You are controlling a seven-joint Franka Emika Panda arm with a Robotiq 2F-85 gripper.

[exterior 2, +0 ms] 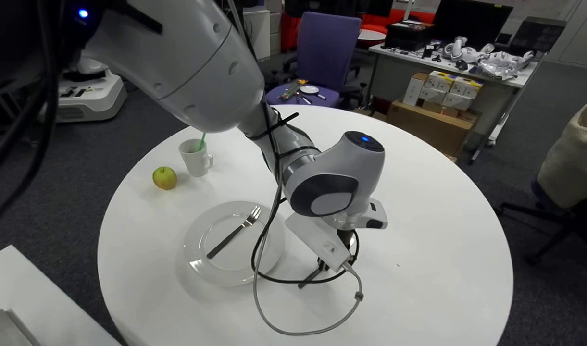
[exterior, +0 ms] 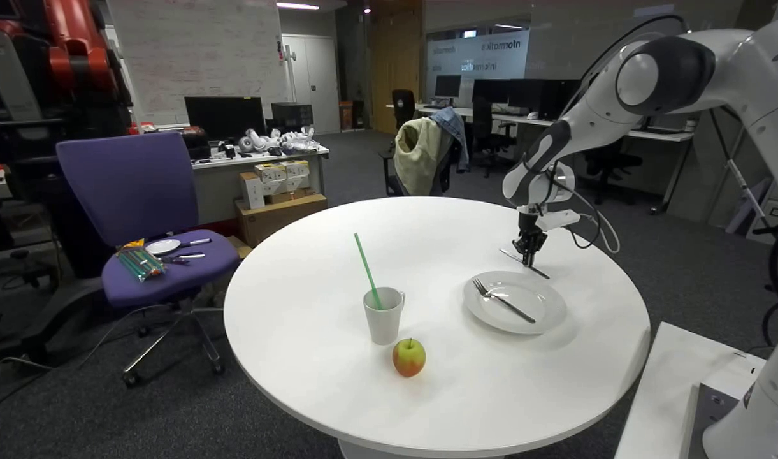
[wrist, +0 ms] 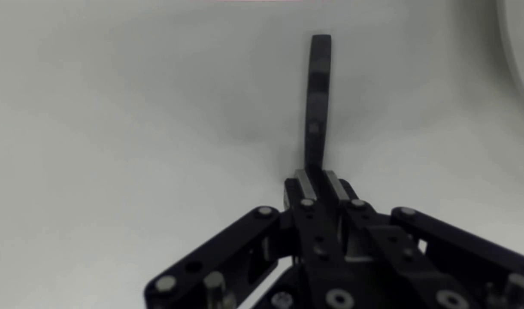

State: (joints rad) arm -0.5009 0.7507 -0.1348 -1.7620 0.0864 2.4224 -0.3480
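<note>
Utensil with a dark handle lies on the round white worktop, just beside the plate but apart from it. End effector points down, clamped on the utensil, jaws tight against both sides of the dark handle; the handle's free end sticks out past them in the wrist view. Silver part shows on the opposite side of the grip in an exterior view, too small to tell which kind of cutlery. Arm reaches over the worktop in both exterior views. Plate is white, with a fork lying in it, dark handle, metal tines. White cup stands upright, well apart from the grip, green straw leaning in it. Apple, green and red, sits just beside the cup. Purple chair stands near the worktop, packet on its seat.
</note>
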